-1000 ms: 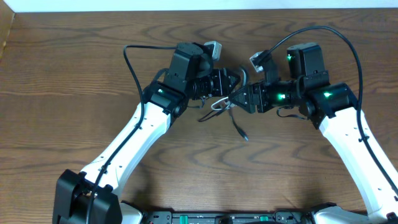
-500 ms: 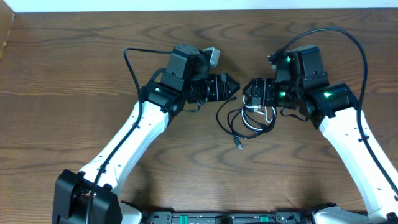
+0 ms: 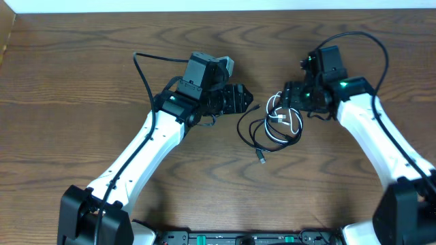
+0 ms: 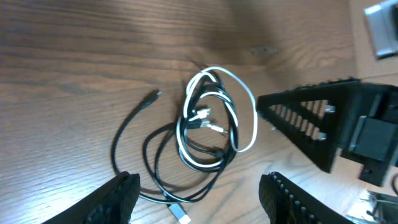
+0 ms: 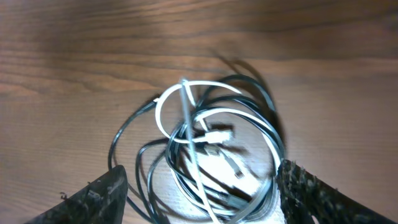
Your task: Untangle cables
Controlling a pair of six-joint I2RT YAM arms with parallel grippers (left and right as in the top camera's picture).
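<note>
The white cable (image 3: 298, 126) and the black cable (image 3: 246, 129) lie tangled in one loose coil on the wooden table between my two grippers. A plug end of the black cable (image 3: 261, 158) points toward the front. My left gripper (image 3: 246, 101) is open and empty, just left of and above the coil. In the left wrist view its jaws (image 4: 199, 202) stand wide apart short of the white cable (image 4: 252, 118) and black cable (image 4: 118, 146). My right gripper (image 3: 286, 99) is open over the coil's upper right. Its jaws (image 5: 199, 196) straddle the white cable (image 5: 163, 102) and black cable (image 5: 121, 140) without gripping.
A finger of the right gripper (image 4: 317, 127) shows in the left wrist view, right of the coil. Thick black arm wires (image 3: 146, 64) arc above the left arm and the right arm (image 3: 371, 41). The table's far edge (image 3: 218, 9) runs along the top.
One second ago both grippers met at the bundle, lifted off the table. The cables have since dropped onto the table as a spread coil. Both grippers have drawn apart, the right one down and to the right.
</note>
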